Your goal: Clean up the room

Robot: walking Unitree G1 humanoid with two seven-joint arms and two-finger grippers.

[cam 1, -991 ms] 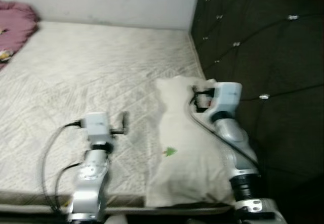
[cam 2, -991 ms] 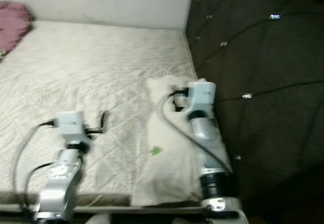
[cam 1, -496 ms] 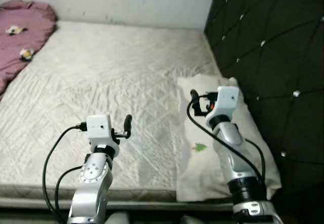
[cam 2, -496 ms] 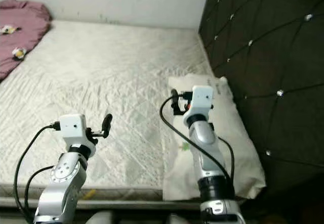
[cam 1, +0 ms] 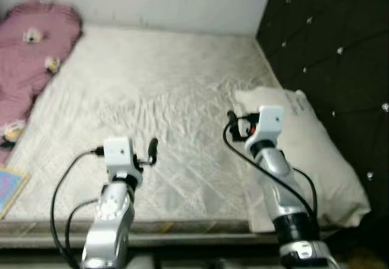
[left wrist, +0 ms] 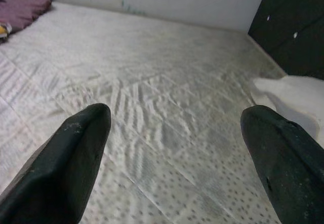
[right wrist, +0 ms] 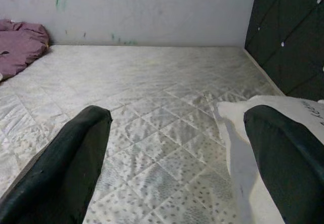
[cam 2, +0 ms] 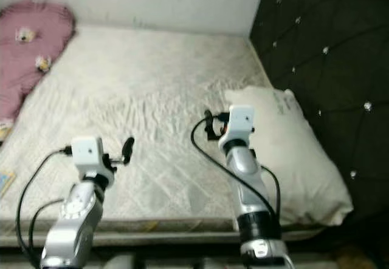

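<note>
Left eye view looks down on a bare quilted mattress that spreads across the middle of the frame, with a white wall along the top and a dark tufted headboard down the right side. A white pillow lies at the right of the frame against the headboard, reaching the mattress's near edge. In the upper left corner a pink blanket with small flower prints lies bunched along the mattress's left edge. At the lower left edge a corner of a flat blue and orange item lies on the mattress; it is too small to identify.

Both silver arms reach up from the bottom of the frame. The left gripper hovers above the mattress at lower centre-left, its 2 black fingers spread wide with nothing between them. The right gripper is held right of centre, just beside the pillow's left edge and above the mattress, its 2 fingers also well apart and empty.
</note>
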